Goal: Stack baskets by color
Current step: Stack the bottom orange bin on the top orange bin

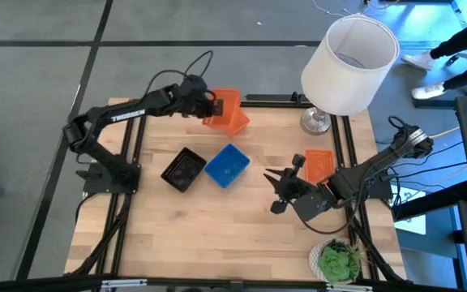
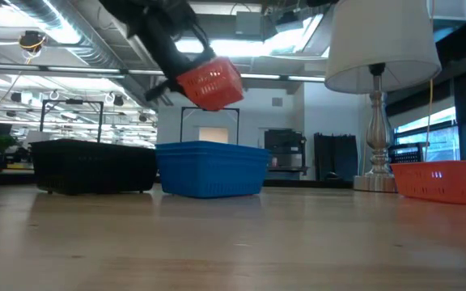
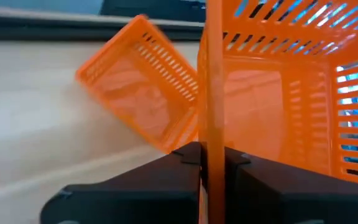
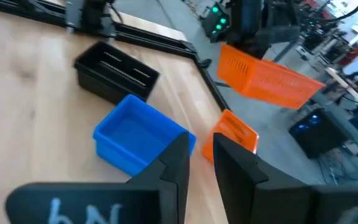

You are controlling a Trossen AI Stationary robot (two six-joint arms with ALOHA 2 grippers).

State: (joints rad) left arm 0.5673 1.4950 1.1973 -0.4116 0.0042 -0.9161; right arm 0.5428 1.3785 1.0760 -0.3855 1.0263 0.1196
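- The left gripper [image 1: 212,105] is clamping shut on the wall of an orange basket [image 1: 226,104], holding it in the air over the far edge of the table [image 1: 217,235].
- The left wrist view is showing that grip up close: the two dark fingers [image 3: 185,163] are pinching the thin orange rim between them, and a second orange basket [image 3: 143,84] is lying on the wood just beyond and below the lifted one.
- The low view is adding what the overhead one cannot: the held basket is hanging tilted, clear above the other baskets.
- The right gripper [image 1: 276,191] is hovering over the table's right half with its fingers slightly parted around nothing.
- Its wrist view is looking across at the blue basket [image 4: 138,140] and the black basket [image 4: 115,79], which are sitting side by side near the table's middle.
- A third orange basket [image 1: 319,165] is resting near the right edge, by the right arm.
- White lettering is running along the left arm [image 1: 128,115] in the high view, spelling "TROSSEN"; the marks low in the right wrist view are not legible.
- A white lampshade [image 1: 349,63] is standing at the far right corner and a green plant [image 1: 338,261] at the near right corner.
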